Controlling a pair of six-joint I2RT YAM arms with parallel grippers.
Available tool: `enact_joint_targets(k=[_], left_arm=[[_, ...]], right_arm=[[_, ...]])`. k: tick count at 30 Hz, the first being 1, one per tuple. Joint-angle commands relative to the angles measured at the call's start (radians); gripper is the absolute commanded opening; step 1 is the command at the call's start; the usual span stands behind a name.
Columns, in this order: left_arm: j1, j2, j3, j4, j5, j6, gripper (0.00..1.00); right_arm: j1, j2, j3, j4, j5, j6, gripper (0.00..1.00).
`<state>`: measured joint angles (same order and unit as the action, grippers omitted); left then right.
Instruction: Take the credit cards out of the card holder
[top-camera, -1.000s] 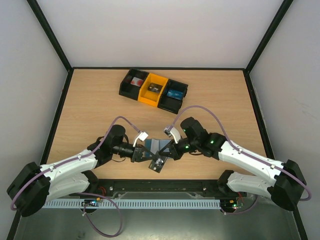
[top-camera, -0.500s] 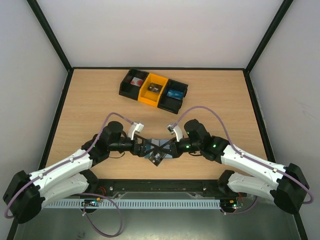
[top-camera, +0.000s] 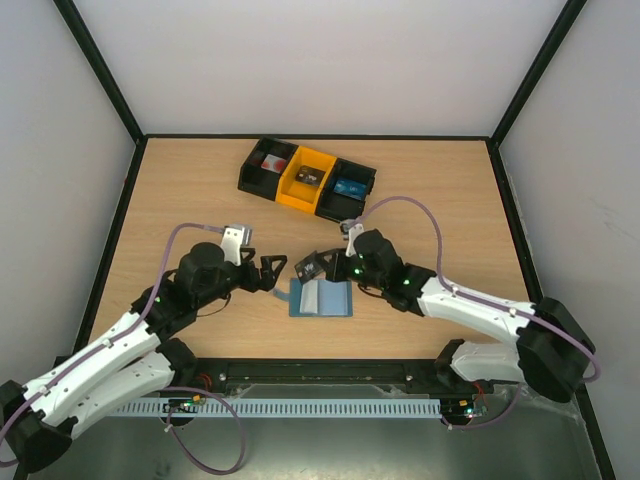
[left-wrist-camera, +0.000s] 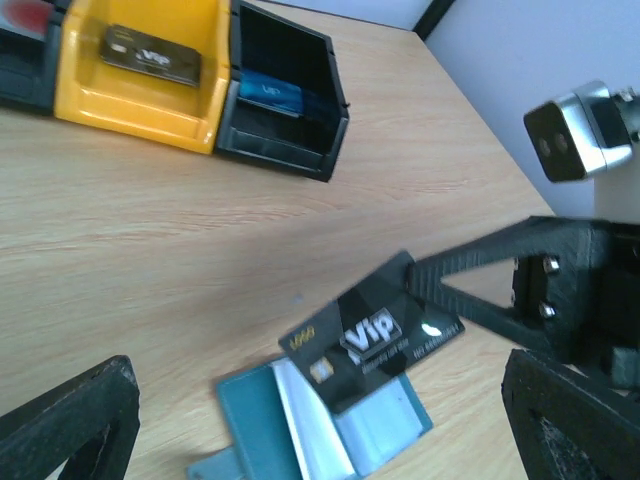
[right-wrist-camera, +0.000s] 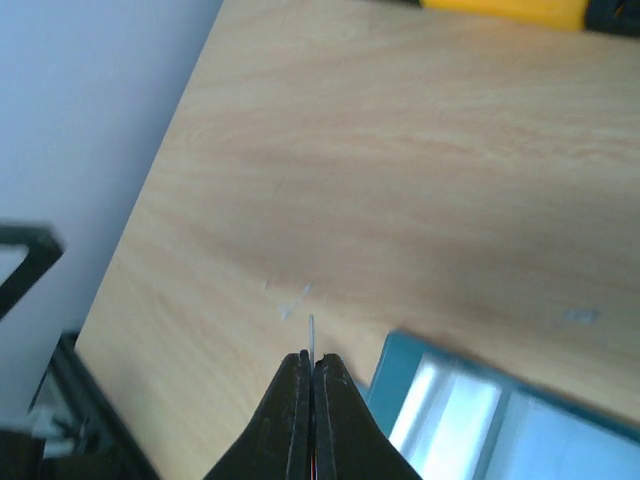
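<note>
Top external view: right jaws pinch a black card (top-camera: 310, 266) over the upper-left edge of the open holder (top-camera: 320, 299), lying crosswise at lower centre of the table (top-camera: 200, 190); left jaws gape empty, just left.

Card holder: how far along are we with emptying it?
Done: the card holder lies open. In hand: the right gripper, jaws shut, holds a black VIP card free of it. Remaining: set that card down; whether more cards sit in the pockets I cannot tell. The left gripper is open.
</note>
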<state>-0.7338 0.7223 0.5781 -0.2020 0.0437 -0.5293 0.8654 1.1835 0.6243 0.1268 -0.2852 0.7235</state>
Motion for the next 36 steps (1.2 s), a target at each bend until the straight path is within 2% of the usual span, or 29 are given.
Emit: enact_joint_targets(k=[1,12,23,36], left_arm=[[0.007,-0.054,0.023,-0.065,-0.114,0.054,1.00],[0.009,-0.091,0.008,-0.085,-0.147,0.142,1.00],[0.009,-0.118,-0.002,-0.106,-0.135,0.141,1.00],[0.008,-0.142,-0.013,-0.102,-0.159,0.139,1.00]], right_arm=[[-0.024,0.103,0.097,0.138,0.167,0.076,0.02],[-0.116,0.369,0.314,0.283,0.299,0.138,0.02],[-0.196,0.618,0.528,0.385,0.436,0.208,0.02],[-0.235,0.859,0.737,0.396,0.545,0.249,0.02]])
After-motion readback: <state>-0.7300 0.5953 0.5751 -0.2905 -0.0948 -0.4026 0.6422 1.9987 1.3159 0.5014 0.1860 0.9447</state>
